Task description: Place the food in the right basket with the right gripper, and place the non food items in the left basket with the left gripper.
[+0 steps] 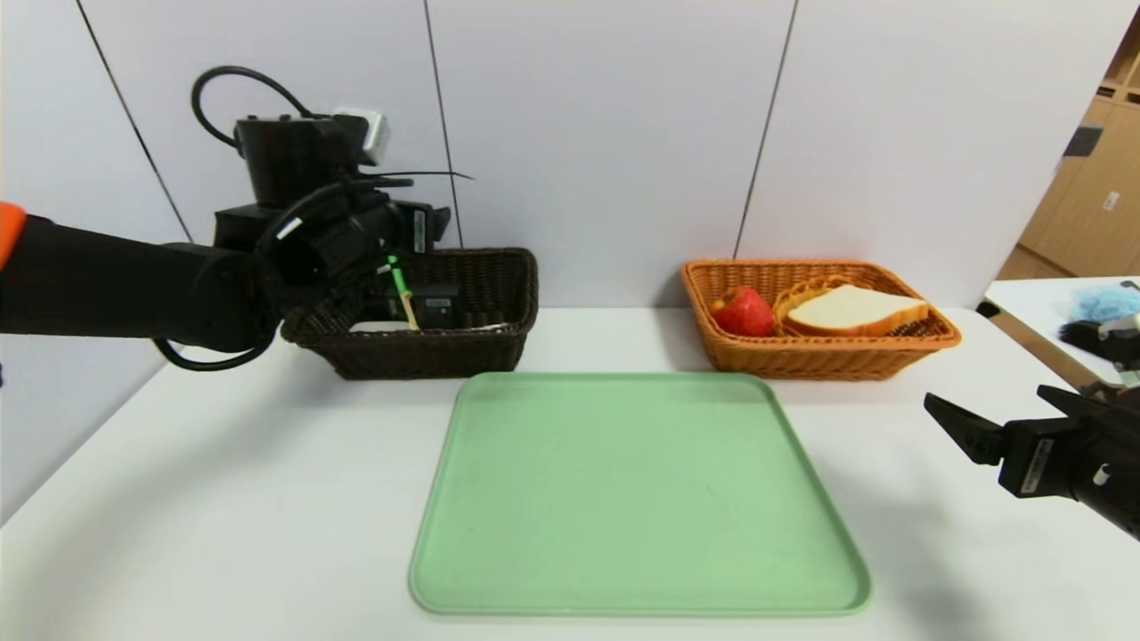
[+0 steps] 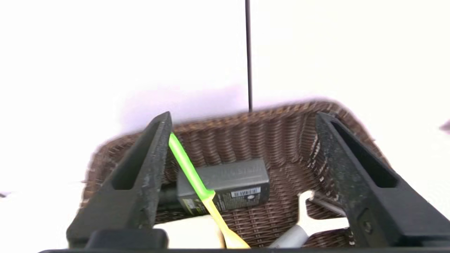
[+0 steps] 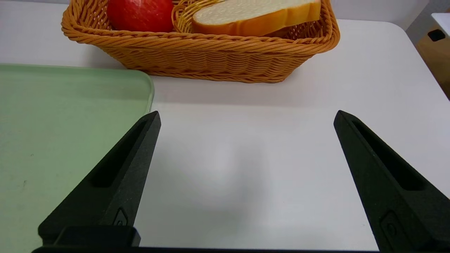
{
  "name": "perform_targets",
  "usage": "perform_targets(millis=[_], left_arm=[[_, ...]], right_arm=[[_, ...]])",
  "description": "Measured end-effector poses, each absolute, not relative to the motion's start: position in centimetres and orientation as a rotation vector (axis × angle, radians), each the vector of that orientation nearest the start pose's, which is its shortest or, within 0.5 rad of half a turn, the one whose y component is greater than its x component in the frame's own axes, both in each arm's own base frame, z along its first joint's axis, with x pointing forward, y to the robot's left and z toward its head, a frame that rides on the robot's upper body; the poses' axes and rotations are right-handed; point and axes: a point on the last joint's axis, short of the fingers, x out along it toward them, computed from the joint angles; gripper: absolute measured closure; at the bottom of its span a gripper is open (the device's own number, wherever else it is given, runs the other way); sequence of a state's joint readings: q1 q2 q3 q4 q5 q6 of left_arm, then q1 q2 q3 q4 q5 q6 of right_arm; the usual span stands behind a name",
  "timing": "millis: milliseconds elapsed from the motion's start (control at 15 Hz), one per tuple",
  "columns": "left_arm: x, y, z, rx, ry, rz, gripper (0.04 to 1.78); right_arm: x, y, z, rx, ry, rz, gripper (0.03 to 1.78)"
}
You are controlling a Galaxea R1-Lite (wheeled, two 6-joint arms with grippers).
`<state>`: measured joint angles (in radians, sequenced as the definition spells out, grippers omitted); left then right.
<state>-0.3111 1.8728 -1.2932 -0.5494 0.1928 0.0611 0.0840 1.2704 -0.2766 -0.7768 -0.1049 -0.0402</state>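
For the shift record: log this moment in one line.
left hand: open over dark basket | green-yellow stick: leaning in dark basket | right hand: open, idle above table | tray: bare

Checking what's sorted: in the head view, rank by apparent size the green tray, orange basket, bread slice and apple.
1. green tray
2. orange basket
3. bread slice
4. apple

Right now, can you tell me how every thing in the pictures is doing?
Left gripper: jaws open over the dark brown wicker basket.
Green-and-yellow toothbrush: leaning in the dark basket, above the grey rectangular charger lying in that basket.
Right gripper: jaws open, low over the white table.
Orange wicker basket: holds red apple and bread slice.
Pale green plastic tray: empty.
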Motion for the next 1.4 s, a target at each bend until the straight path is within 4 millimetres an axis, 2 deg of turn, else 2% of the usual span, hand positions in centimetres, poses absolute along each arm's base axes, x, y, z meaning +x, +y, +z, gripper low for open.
perform_targets(millis=[267,533,733,867,1067,1267,1400], left_arm=[[30.6,-9.3,27.1,0.049,-0.003,-0.099,0.27],[24.0,-7.1,26.9,0.075,-0.002,-0.051,0.21],[19.0,-4.5,26.6,0.104,-0.033,0.003,0.18],[16.2,-2.8,25.6,0.135,-0.044,0.063,0.16],[12.0,-0.8,22.8,0.153,-0.039,0.148,0.15],[8.4,-0.1,19.6,0.147,-0.032,0.187,0.15],[7.0,0.2,18.0,0.142,-0.028,0.203,0.15]], right_arm=[[16.2,1.1,17.1,-0.06,0.154,-0.017,0.11],[14.3,1.0,18.6,-0.075,0.064,-0.017,0.11],[11.6,0.8,18.9,-0.085,0.048,-0.014,0.11],[9.6,0.6,18.9,-0.086,0.054,-0.011,0.11],[6.9,0.3,18.5,-0.08,0.073,-0.011,0.11],[4.9,0.0,17.8,-0.072,0.024,-0.048,0.11],[3.8,-0.1,17.3,-0.072,0.005,-0.073,0.11]])
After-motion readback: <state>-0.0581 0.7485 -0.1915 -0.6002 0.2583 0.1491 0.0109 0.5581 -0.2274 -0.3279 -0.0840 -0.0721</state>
